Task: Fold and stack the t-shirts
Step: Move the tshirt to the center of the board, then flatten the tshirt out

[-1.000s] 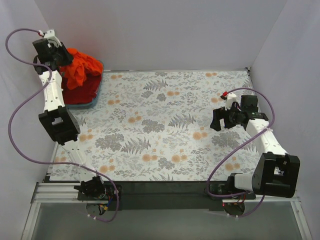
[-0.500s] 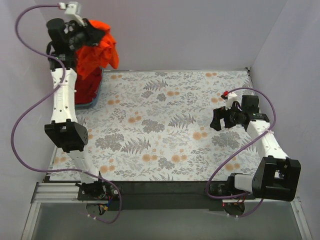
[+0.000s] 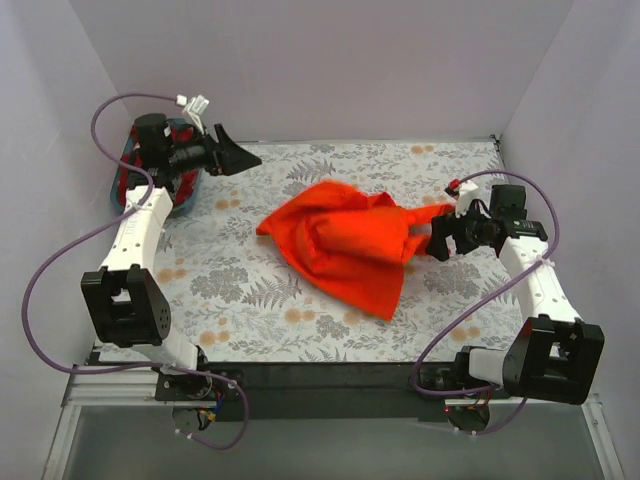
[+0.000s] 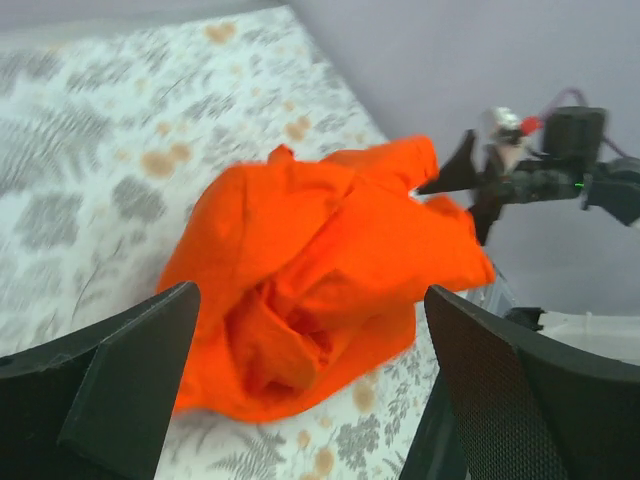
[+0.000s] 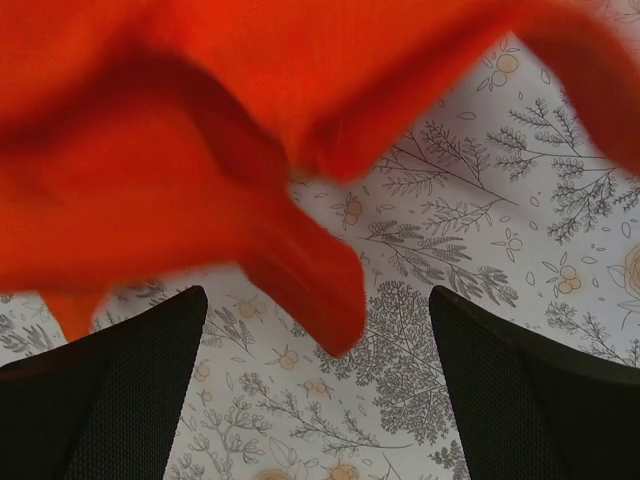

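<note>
The orange-red t-shirt (image 3: 345,245) is falling through the air over the middle of the floral table, and nothing holds it. My left gripper (image 3: 238,155) hangs open at the back left, well apart from the shirt, which the left wrist view shows as orange cloth (image 4: 320,270) beyond the wide-open fingers (image 4: 110,380). Open at the right, my right gripper (image 3: 437,238) sits at the shirt's right tip. A blurred flap of the cloth (image 5: 200,150) reaches just ahead of its spread fingers (image 5: 520,400). The crimson t-shirt (image 3: 184,192) is in the blue bin, mostly hidden by the left arm.
The blue bin (image 3: 113,190) stands at the back left corner, behind the left arm. Grey walls close in the table on the left, back and right. Purple cables loop beside both arms. Floral cloth (image 3: 240,300) lies bare in front of the shirt.
The left arm lifted the orange-red shirt out of the bin, swung toward the table and opened. The shirt is now falling over mid-table, touching the right gripper's reach. The right arm barely moved.
</note>
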`<move>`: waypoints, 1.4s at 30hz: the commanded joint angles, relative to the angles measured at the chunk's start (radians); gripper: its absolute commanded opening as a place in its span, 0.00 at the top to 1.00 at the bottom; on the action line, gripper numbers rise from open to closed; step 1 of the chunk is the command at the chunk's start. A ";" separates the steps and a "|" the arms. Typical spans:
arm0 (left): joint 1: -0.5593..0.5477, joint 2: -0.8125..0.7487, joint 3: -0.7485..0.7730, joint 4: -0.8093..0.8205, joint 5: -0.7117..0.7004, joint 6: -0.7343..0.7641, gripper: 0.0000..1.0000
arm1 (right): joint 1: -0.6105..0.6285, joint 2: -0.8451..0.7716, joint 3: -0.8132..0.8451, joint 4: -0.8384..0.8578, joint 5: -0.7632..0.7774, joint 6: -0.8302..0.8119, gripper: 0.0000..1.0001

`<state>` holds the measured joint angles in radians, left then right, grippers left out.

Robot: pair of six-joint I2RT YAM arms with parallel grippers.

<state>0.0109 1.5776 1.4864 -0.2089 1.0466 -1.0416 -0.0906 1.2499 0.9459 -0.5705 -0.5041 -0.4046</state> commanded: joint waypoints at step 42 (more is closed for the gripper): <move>-0.238 0.392 -0.166 -0.408 -0.870 0.680 0.74 | 0.038 0.370 -0.024 -0.173 0.225 -0.105 0.12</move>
<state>-0.2386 2.0235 1.4124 -0.5468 0.2291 -0.3874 -0.0578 1.5852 0.9199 -0.7349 -0.3096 -0.4770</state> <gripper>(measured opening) 0.311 0.891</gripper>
